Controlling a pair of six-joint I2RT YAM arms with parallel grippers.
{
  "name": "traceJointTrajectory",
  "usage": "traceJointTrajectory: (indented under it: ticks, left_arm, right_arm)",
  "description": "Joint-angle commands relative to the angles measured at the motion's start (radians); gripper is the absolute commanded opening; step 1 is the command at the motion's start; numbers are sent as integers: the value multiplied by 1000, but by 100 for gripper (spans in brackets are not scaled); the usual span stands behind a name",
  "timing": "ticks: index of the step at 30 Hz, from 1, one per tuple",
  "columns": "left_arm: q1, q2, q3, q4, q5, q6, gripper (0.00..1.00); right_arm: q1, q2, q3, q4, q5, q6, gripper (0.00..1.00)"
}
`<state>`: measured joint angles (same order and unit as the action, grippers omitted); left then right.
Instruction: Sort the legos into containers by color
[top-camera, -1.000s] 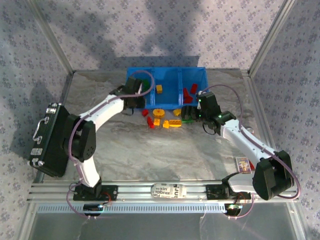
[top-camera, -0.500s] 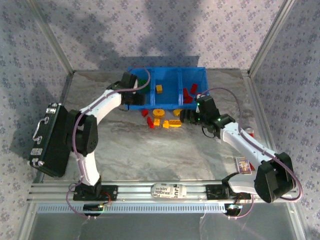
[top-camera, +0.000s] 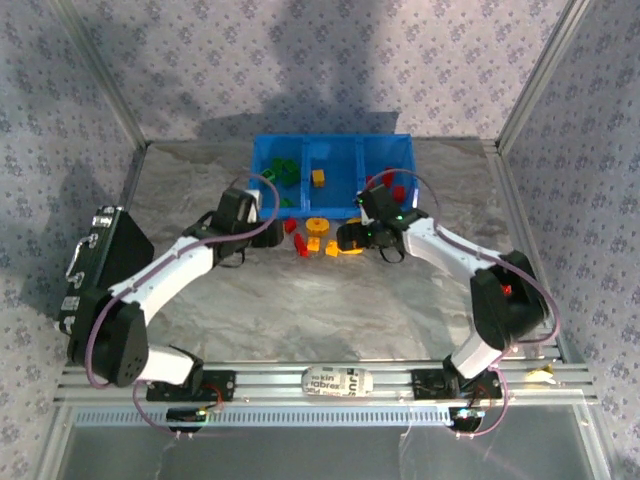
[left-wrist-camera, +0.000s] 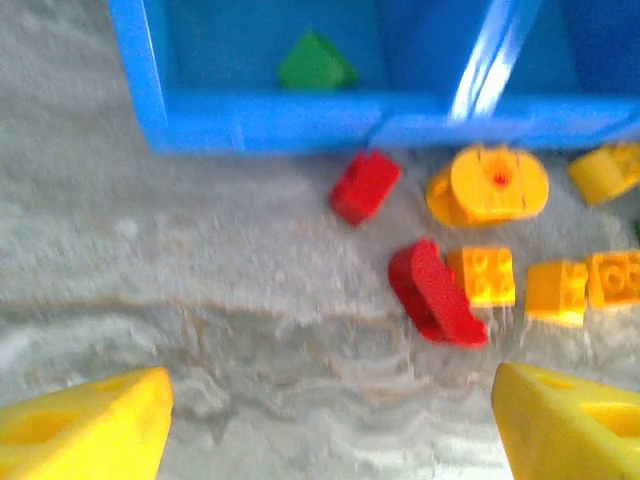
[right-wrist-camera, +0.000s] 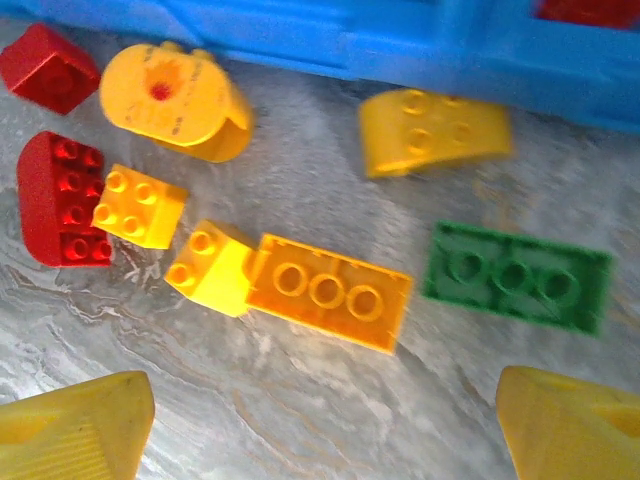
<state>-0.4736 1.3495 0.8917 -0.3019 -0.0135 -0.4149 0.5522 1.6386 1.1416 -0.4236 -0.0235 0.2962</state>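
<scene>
We judge this step as pick selection. The left hand (left-wrist-camera: 330, 420) and right hand (right-wrist-camera: 320, 420) hang wide and empty over loose legos (right-wrist-camera: 328, 292) on the desk (right-wrist-camera: 300, 400), just before the blue tray (right-wrist-camera: 400, 40). The next move calls for lowering onto one brick and closing.

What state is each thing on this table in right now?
Left tool: open, empty.
Right tool: open, empty.
Bright blue plastic tray: upright, holding some bricks.
Flat green plastic brick: on table, studs down.
Round yellow plastic piece: on table, outside tray.
Long orange plastic brick: on table, studs down.
</scene>
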Motion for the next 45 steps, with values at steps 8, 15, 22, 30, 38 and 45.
traceJointTrajectory:
  ticks: [8,15,22,30,38,45]
  left_arm:
    - [-30,-302,-235,25,20,-111,85]
    - [-32,-436,-293,-1,11,-140,86]
    - [-31,-455,-304,-18,9,-141,86]
    - [-30,-450,-298,-20,-8,-131,86]
    - [-30,-421,-281,-14,-14,-122,86]
    - [-29,-421,-278,-18,-22,-117,86]
  right_arm:
    - [-72,204,244,-254,-309,-497,90]
    - [-70,299,307,-291,-247,-567,92]
    - [-44,369,336,-297,-170,-589,90]
    - [2,382,283,-257,-58,-589,79]
    - [28,353,230,-214,8,-554,62]
    - [52,227,193,-182,89,-477,36]
